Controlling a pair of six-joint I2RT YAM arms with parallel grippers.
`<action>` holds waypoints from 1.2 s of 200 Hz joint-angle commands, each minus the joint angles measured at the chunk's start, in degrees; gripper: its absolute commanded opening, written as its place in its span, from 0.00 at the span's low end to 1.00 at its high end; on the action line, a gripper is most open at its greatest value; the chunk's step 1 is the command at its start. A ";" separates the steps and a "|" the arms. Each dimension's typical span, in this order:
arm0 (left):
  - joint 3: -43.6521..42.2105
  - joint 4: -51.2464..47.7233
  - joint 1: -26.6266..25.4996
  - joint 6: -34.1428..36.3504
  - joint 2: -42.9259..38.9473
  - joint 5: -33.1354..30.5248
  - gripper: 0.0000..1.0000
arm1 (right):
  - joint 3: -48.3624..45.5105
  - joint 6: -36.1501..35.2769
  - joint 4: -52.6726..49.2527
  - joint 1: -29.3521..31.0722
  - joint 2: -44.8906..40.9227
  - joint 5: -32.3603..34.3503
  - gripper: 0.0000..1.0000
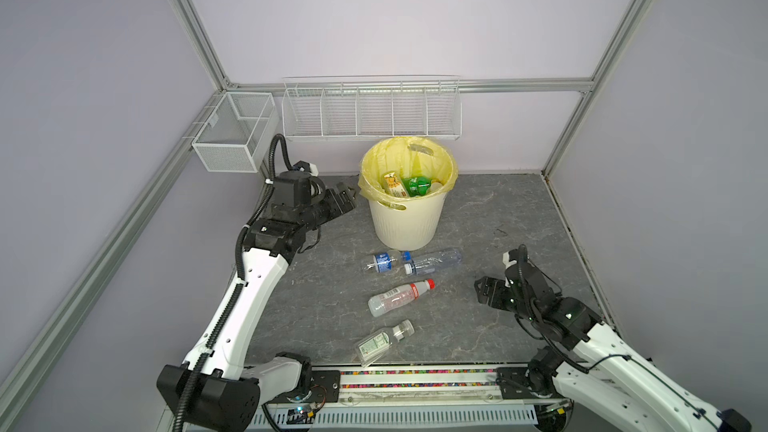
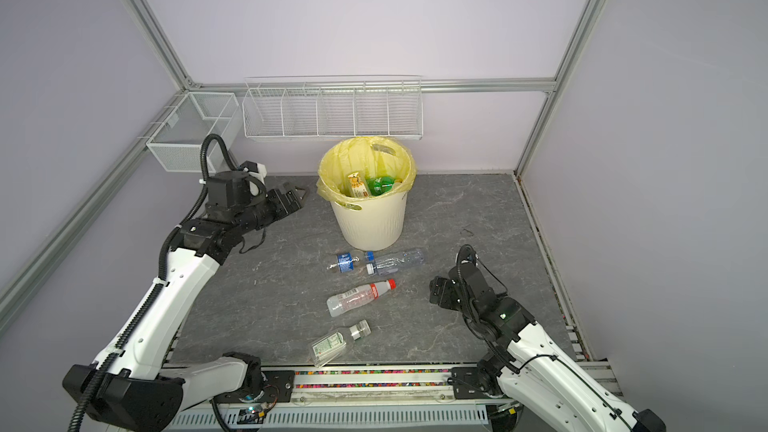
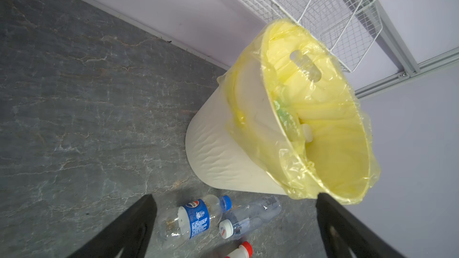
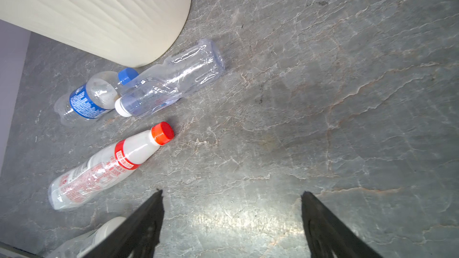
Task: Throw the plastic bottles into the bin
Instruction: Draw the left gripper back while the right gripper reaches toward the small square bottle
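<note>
Blue-labelled bottle (image 3: 196,219) bears, seemingly, Pepsi logo (image 3: 191,205).

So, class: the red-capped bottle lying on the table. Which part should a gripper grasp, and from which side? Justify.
Grip the red-capped bottle across its wide labelled body, coming straight down from above. It lies flat on its side, nothing touching it, so jaws set across its long axis can straddle it; the tapered neck would likely slip.
</note>
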 commanded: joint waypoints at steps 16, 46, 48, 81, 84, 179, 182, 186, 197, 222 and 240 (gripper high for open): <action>-3.28 -0.61 0.28 2.74 -1.44 -0.97 1.00 | -2.71 11.29 1.64 2.91 -0.54 3.59 0.88; -5.29 -2.48 0.28 4.67 -3.50 -2.17 1.00 | -2.93 16.46 0.95 8.33 0.58 8.20 0.88; -5.37 -2.69 0.41 4.85 -3.61 -2.28 1.00 | -2.82 16.88 0.75 8.74 0.72 8.61 0.88; -8.12 -4.73 0.41 6.06 -5.56 -3.97 1.00 | -5.36 28.94 3.16 15.18 0.33 12.67 0.88; -8.50 -4.76 0.42 6.11 -5.70 -3.82 1.00 | -5.54 29.70 3.39 15.84 0.42 12.91 0.88; -14.27 -8.91 1.10 9.46 -8.25 -6.73 1.00 | 5.71 49.46 -0.52 35.30 21.24 23.87 0.89; -14.32 -9.15 1.12 9.82 -8.29 -7.23 1.00 | 6.19 49.16 -0.10 35.41 21.67 23.67 0.88; -14.33 -9.61 1.31 10.14 -8.26 -8.25 1.00 | 6.96 48.95 0.12 35.64 22.17 23.35 0.89; -14.30 -11.69 1.78 9.82 -8.22 -12.36 1.00 | 9.04 49.59 -0.49 36.86 24.04 23.63 0.88; -15.62 -13.06 4.56 10.23 -8.60 -12.52 1.00 | 13.84 54.87 -5.61 37.62 29.25 21.40 0.88; -16.67 -12.80 5.55 10.33 -9.20 -11.72 1.00 | 14.98 56.30 -4.38 38.26 31.90 19.69 0.89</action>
